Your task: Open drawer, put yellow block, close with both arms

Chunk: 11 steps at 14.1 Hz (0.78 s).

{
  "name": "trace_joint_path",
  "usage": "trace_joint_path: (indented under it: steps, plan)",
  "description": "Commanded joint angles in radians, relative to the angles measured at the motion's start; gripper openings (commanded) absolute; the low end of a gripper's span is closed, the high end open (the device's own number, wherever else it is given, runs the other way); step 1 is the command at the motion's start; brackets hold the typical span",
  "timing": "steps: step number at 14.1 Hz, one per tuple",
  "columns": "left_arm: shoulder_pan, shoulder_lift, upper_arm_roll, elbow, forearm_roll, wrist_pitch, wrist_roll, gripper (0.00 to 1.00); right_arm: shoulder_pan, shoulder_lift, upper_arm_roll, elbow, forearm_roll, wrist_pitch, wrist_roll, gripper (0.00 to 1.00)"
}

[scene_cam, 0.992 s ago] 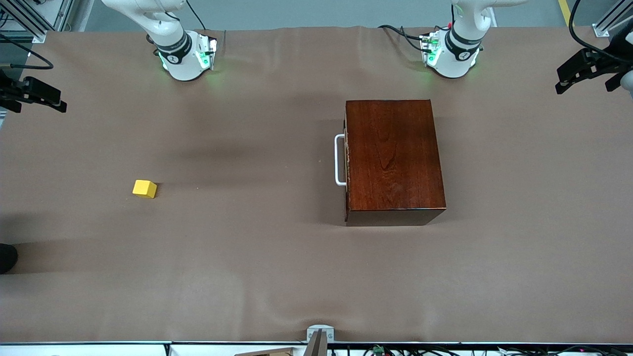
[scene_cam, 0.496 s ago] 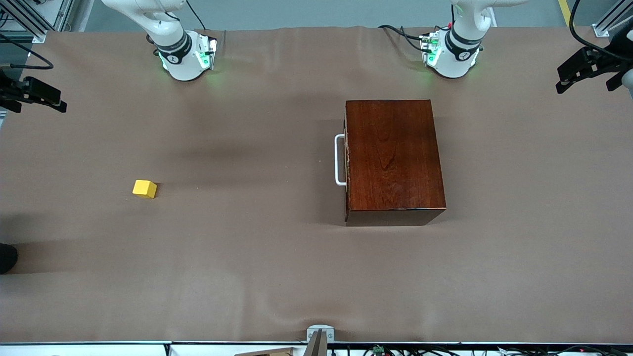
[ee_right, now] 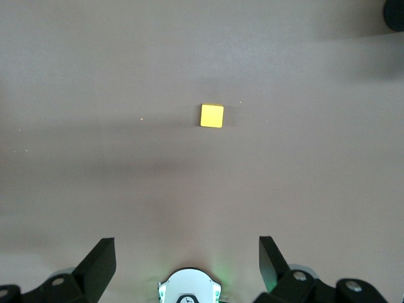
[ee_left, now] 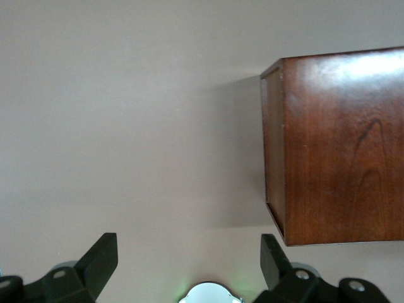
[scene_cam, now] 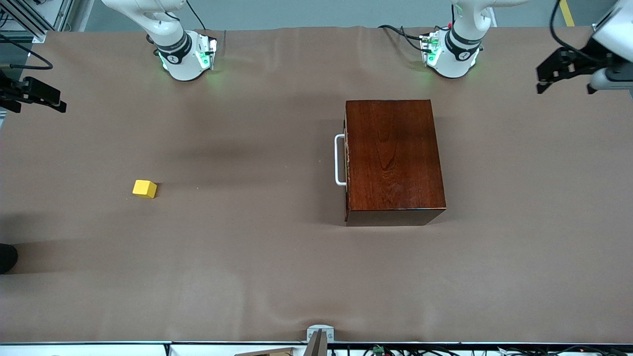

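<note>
A robotics lab: bench-mounted arms (scene_cam: 173, 44) (green-lit bases), aluminium framing (scene_cam: 29, 20).

Two white jointed arms (scene_cam: 170, 29) with dark grey joint bands, green-lit round bases (scene_cam: 447, 62), black cables, and black two-finger grippers (ee_left: 189, 265).

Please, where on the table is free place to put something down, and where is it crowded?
Bare cloth lies between the yellow block and the drawer with its white handle, and from both down to the table's camera edge. Tightest is the strip between the wooden box and the left arm's base.
</note>
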Motion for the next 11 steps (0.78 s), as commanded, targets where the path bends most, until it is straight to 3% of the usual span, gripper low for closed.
trace_joint_path:
  steps: [1,3,7,11]
  plan:
    - [-0.005,0.046,-0.076,0.031,-0.019,-0.016,0.0,1.0,-0.03,0.003,0.016,0.006,0.018,-0.009,-0.008,1.0]
    - [-0.014,0.103,-0.159,0.037,-0.023,-0.011,0.0,1.0,-0.029,0.003,0.016,0.008,0.018,-0.012,-0.008,1.0]
    - [-0.045,0.294,-0.328,0.163,-0.004,-0.004,-0.119,1.0,-0.03,0.003,0.016,0.006,0.019,-0.012,-0.008,1.0]
    - [-0.256,0.471,-0.319,0.277,0.103,0.065,-0.345,1.0,-0.032,0.003,0.016,0.006,0.019,-0.012,-0.008,1.0]
